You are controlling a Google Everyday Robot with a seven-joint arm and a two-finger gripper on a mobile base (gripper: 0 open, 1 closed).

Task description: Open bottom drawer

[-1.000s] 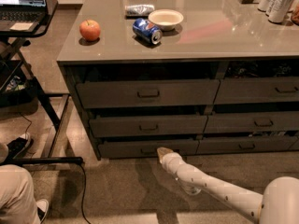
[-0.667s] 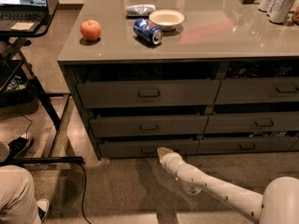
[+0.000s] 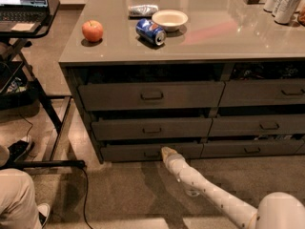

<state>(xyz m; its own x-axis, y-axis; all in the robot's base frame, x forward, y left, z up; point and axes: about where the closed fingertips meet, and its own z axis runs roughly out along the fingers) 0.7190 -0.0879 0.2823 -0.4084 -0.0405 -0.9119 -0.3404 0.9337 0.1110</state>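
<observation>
Hardly anything has changed over the last second; the gripper (image 3: 166,152) has shifted slightly, low at the foot of the cabinet (image 3: 85,118), its tip at the front of the bottom drawer (image 3: 126,152) and a little right of the pull (image 3: 152,154); whether it touches that front I cannot tell, nor whether it is open or closed; the arm (image 3: 209,194) runs back over the floor (image 3: 119,194) toward the lower right corner of the view, on a slightly steeper line than before; the drawer is the slim lowest one of the left stack, under the middle drawer (image 3: 151,128), and its front lies as it did, with no wider gap above it; the twin drawer (image 3: 248,149) of the right stack is likewise unmoved. My reading is that the reach is about done but the pull is not yet taken, so the opening itself is still to come; the next move likely needs a small shift left onto the pull, a firm hold, then a straight draw away from the cabinet; the pull is small, so a hold set off-centre could slip.
</observation>
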